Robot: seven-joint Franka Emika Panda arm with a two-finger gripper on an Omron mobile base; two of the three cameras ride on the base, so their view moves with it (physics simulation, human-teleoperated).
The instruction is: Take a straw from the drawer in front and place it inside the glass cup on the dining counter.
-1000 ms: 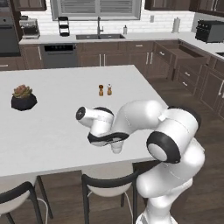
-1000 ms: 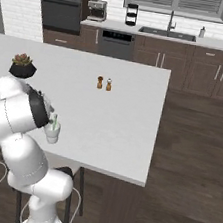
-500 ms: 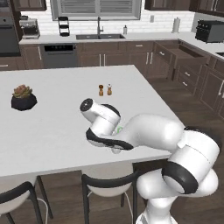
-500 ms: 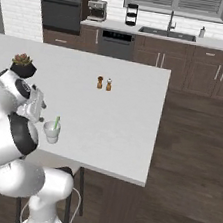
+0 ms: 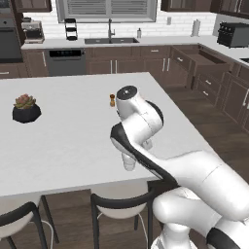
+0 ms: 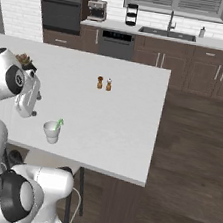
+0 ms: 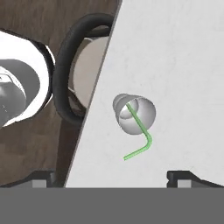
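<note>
The glass cup (image 7: 144, 111) stands on the white dining counter (image 7: 175, 65) close to its front edge. The green straw (image 7: 140, 123) rests inside it, with its bent top leaning out over the rim. My gripper (image 7: 113, 178) hangs above the cup, open and holding nothing, its fingertips (image 7: 43, 177) wide apart. From the right base view the cup (image 6: 51, 131) with the straw (image 6: 59, 124) sits just below and right of my hand (image 6: 28, 98). In the left base view my arm partly hides the cup (image 5: 129, 164). The drawer (image 5: 206, 57) stands pulled out at the far right.
Two brown shakers (image 6: 104, 83) stand mid-counter. A potted plant (image 5: 26, 108) sits at the counter's left. Pale-seated stools (image 7: 70, 74) with dark curved backs stand at the front edge. The back wall holds a sink, dishwasher and oven.
My hand has risen and drawn away from the cup as the arm swung. The straw stays in the cup. The jaws have stayed open.
</note>
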